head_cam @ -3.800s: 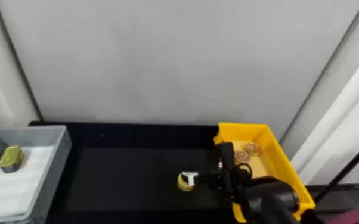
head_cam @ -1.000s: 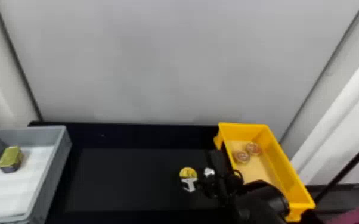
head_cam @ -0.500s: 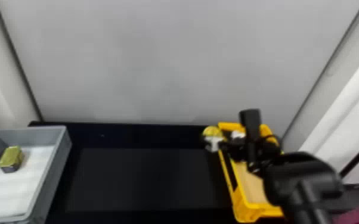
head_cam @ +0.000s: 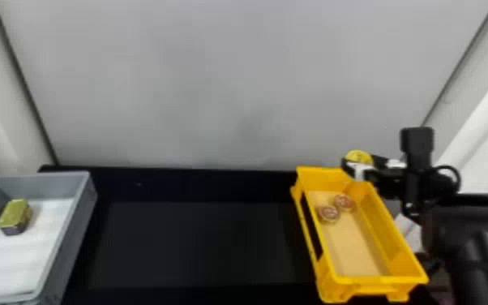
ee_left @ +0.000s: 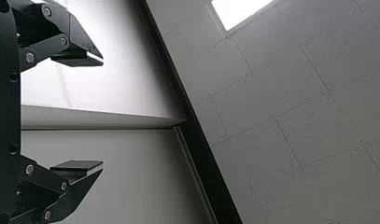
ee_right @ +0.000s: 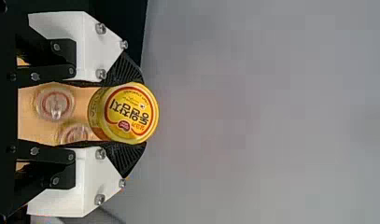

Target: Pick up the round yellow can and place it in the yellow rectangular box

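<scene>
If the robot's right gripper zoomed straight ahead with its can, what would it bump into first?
Probably the grey wall. The right gripper holds the yellow can, and the wall looks next in line, but I can't tell how far off.

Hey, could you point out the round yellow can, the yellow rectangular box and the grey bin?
Round yellow can (ee_right: 131, 113): right wrist view, on its lid.
Yellow rectangular box (head_cam: 393, 231): head view, on its right wall.
Grey bin (head_cam: 78, 227): head view, on its right wall.

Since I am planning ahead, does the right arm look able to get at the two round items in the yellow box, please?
Probably yes: the right pincer is shut on the round yellow can, but the round items lie uncovered in the yellow box.
</scene>
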Available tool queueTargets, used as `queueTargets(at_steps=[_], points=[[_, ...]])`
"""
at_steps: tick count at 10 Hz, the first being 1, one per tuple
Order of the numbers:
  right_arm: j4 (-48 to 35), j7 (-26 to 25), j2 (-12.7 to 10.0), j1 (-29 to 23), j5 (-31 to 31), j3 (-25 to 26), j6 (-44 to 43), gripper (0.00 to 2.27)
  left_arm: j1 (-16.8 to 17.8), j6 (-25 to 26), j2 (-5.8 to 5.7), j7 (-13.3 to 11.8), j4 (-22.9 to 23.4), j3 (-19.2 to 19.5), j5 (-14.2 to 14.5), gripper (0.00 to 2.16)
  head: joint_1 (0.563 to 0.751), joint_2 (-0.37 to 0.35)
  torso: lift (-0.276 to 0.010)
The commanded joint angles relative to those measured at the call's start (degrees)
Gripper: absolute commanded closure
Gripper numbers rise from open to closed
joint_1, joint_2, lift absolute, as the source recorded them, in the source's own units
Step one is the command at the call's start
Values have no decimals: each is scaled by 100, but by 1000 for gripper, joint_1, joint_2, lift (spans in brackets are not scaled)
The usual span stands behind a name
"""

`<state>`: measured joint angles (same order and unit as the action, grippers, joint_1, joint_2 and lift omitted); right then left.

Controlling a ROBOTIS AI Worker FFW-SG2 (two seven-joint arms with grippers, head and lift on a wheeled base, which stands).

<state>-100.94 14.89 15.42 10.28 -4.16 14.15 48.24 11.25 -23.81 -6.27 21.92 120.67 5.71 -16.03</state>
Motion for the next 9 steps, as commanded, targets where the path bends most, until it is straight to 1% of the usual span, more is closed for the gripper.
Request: queueTargets(at_steps=[1, 2, 3, 5, 7, 9], points=[[312, -117, 295, 71, 407, 361, -49, 734, 0, -1, 46, -3, 0, 18, -14, 450, 641, -169, 0], [391, -302, 409, 53, 706, 361, -67, 733, -9, -1, 64, -3, 0, 44, -23, 450, 641, -169, 0], [443, -390, 480, -26, 838, 387, -93, 734, -9, -9, 82, -11, 9, 53, -23, 450, 641, -169, 0], [821, -381, 489, -114, 1013, 475, -242, 734, -9, -18, 117, -11, 9, 62, -23, 450, 641, -169, 0], [1375, -328, 497, -114, 1242, 431, -612, 734, -9, -18, 134, -11, 0, 62, -23, 450, 641, -169, 0], [1718, -267, 550, -79, 1286, 387, -735, 734, 8, -36, 161, -11, 0, 62, -23, 450, 641, -169, 0]])
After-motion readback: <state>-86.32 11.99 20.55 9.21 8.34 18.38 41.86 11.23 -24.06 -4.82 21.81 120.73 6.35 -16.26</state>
